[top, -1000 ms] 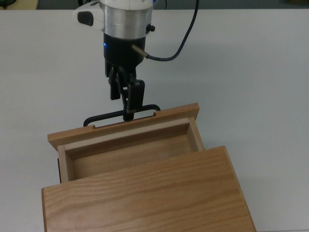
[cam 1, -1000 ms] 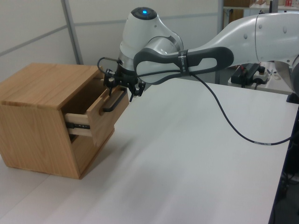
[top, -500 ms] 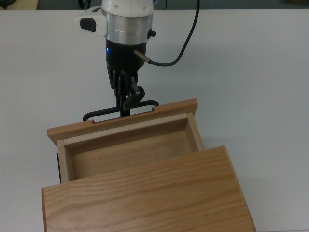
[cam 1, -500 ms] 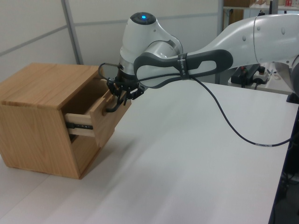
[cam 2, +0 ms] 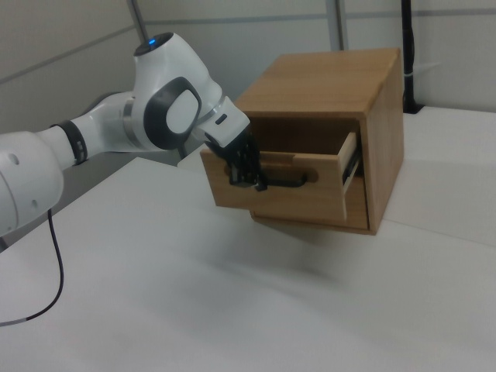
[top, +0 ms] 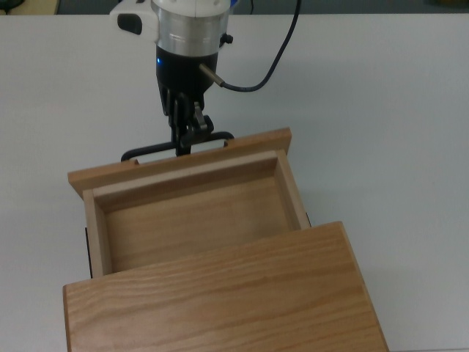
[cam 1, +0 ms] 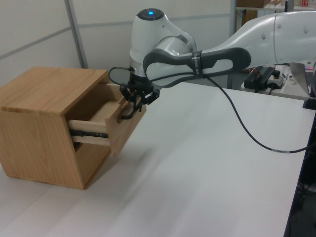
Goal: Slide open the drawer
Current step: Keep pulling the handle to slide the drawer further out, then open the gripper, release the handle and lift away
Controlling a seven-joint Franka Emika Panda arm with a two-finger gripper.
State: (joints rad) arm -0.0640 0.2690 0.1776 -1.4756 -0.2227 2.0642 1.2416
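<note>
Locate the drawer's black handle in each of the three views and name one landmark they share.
Top view: the black handle lies upper left of centre, along the far edge of the drawer, with the gripper on it.
Left view: the handle sits left of centre, under the gripper.
Right view: the handle is just right of centre on the front panel.
Shared landmark: the wooden cabinet.

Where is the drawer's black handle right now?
In the top view, the handle sits upper left of centre, on the drawer front, with the gripper closed on it.
</note>
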